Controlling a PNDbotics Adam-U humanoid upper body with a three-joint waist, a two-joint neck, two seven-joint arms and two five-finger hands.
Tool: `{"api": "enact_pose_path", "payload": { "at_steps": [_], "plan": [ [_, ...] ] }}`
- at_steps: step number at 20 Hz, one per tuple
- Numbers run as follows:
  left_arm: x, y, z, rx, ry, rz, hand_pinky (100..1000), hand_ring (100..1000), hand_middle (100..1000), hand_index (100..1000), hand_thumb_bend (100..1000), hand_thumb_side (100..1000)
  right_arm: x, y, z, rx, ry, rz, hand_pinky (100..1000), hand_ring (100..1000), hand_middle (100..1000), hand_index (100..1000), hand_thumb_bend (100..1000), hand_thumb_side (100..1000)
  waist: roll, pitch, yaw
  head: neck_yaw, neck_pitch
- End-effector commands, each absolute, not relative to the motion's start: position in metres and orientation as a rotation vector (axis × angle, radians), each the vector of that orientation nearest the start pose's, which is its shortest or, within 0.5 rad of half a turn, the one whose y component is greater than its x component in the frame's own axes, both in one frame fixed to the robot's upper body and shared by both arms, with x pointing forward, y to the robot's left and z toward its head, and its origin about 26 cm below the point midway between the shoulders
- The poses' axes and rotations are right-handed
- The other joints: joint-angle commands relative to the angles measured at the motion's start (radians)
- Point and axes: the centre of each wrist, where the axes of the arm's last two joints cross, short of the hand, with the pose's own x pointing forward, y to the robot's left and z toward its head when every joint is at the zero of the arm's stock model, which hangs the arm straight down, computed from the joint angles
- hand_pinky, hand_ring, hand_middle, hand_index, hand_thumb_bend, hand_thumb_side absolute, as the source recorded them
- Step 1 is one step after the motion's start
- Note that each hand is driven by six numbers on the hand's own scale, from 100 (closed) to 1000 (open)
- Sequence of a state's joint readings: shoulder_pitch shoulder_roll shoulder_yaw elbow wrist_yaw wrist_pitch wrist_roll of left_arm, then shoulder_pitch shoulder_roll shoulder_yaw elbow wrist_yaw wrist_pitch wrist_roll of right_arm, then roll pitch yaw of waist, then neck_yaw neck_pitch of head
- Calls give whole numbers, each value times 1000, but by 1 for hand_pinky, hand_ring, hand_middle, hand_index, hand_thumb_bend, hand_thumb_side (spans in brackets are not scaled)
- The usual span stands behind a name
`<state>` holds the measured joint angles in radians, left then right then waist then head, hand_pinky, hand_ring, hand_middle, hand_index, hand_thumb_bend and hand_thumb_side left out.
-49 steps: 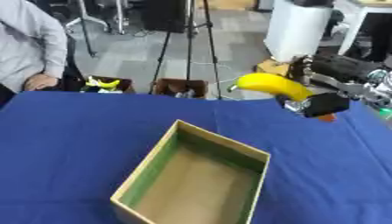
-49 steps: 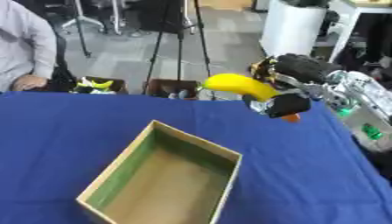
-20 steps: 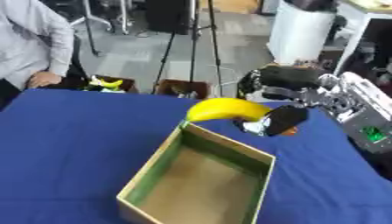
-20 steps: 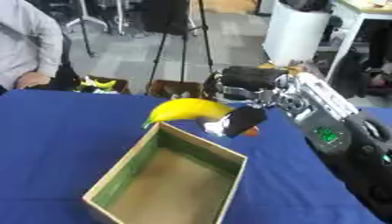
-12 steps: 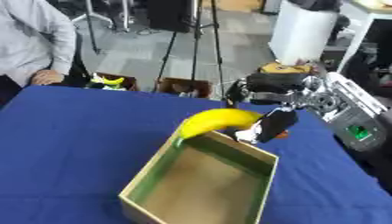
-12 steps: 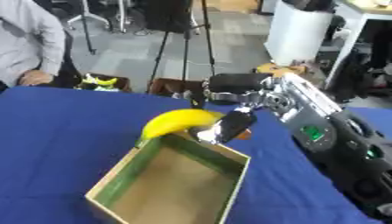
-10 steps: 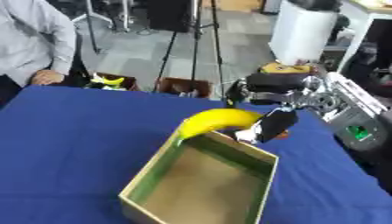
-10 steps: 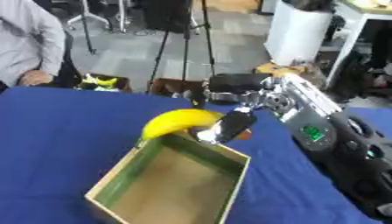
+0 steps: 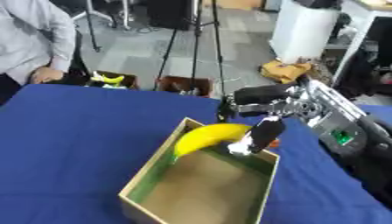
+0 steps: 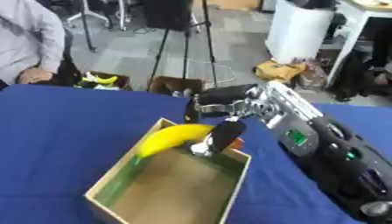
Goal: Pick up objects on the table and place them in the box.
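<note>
A yellow banana (image 9: 205,137) hangs over the far end of the open cardboard box (image 9: 141,183), tilted with its left tip lowest. My right hand (image 9: 259,131) comes in from the right and is shut on the banana's right end, with fingers above it and the thumb below. The box has a green inner left wall and a brown floor with nothing lying on it. My left hand shows in neither view.
The box sits on a blue tablecloth (image 9: 69,144). Beyond the far table edge stand a tripod (image 9: 197,43), small crates on the floor (image 9: 111,79) and a white cylinder (image 9: 302,30). A person (image 9: 30,39) is at the far left.
My right hand has carried the banana leftward and down, from above the far rim to just inside the box's far end. The camera has tilted slightly.
</note>
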<state>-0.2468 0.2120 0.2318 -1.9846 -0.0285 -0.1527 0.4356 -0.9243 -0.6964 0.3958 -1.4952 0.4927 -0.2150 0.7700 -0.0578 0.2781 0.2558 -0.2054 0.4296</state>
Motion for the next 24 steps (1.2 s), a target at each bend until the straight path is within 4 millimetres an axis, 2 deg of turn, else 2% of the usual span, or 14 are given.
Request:
{"api": "enact_pose_path", "payload": {
  "at_steps": [1, 14, 24],
  "plan": [
    [291, 309, 194, 550, -2430, 393, 233, 427, 432, 619, 100, 976, 403, -234, 304, -667, -1473, 2045, 708, 731, 560, 625, 100, 624, 7, -14, 3, -5, -3],
    [291, 307, 194, 542, -2430, 399, 231, 424, 431, 618, 100, 974, 416, -224, 279, -609, -1394, 2078, 706, 727, 558, 622, 100, 586, 10, 0, 10, -13, -12],
    [291, 307, 193, 544, -2428, 403, 229, 420, 429, 617, 100, 973, 428, -227, 256, -597, -1284, 2104, 708, 742, 560, 620, 100, 597, 12, 10, 13, -13, -19]
  ]
}}
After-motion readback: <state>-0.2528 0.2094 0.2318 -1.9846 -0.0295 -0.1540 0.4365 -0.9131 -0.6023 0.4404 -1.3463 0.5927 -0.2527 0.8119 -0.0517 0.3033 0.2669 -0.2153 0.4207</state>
